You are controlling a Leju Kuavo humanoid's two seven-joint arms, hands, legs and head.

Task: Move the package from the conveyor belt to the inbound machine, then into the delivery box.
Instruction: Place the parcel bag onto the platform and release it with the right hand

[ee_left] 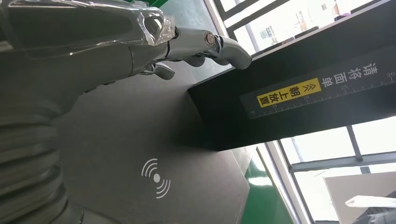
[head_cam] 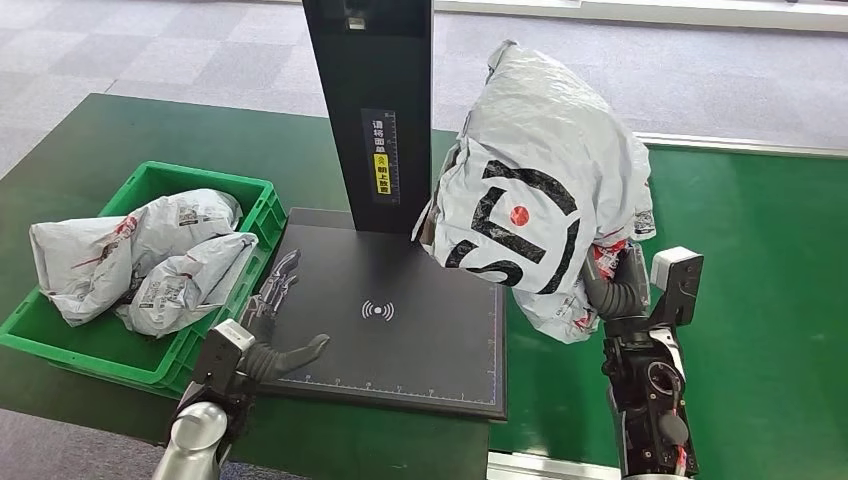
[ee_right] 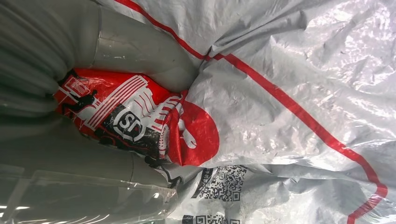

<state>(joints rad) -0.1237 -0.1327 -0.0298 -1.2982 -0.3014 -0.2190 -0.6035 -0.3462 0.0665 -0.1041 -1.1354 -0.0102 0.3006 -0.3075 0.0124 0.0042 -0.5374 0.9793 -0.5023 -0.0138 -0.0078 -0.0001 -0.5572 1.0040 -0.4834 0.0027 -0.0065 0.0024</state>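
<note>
Left hand (head_cam: 268,335) empty, fingers spread over the inbound machine's (head_cam: 400,350) near-left edge; right hand (head_cam: 615,285) gripping the package (head_cam: 535,190) by its lower corner, aloft at the plate's right edge: soft, light, slippery film, likely to sag.

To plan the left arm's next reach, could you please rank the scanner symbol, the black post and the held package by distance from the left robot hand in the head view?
From the left robot hand, which hovers over the platform's left edge:
1. Scanner symbol, just to its right on the platform.
2. Black post, behind it, at the platform's back.
3. Held package, far right, gripped by the right robot hand.
</note>
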